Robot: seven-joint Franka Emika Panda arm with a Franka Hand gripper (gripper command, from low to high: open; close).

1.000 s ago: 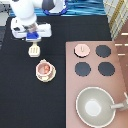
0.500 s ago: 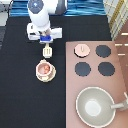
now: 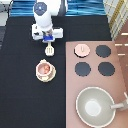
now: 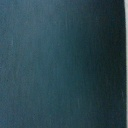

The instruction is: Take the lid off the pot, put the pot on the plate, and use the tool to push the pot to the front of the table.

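One arm reaches down from the exterior view's top, its end effector [image 3: 48, 41] over the black worktop [image 3: 20, 90], gripping the tool's handle. Toward the bottom from there, the pot [image 3: 44, 68] sits on the plate [image 3: 51, 76], uncovered, red contents showing. To the right, the lid [image 3: 82, 49] rests on the stove [image 3: 120, 85] where a burner would be, beside three black burners [image 3: 102, 51]. A large sink basin fills the counter's lower part, its faucet cut off at the edge. The wrist view gives only a featureless blue-grey field.
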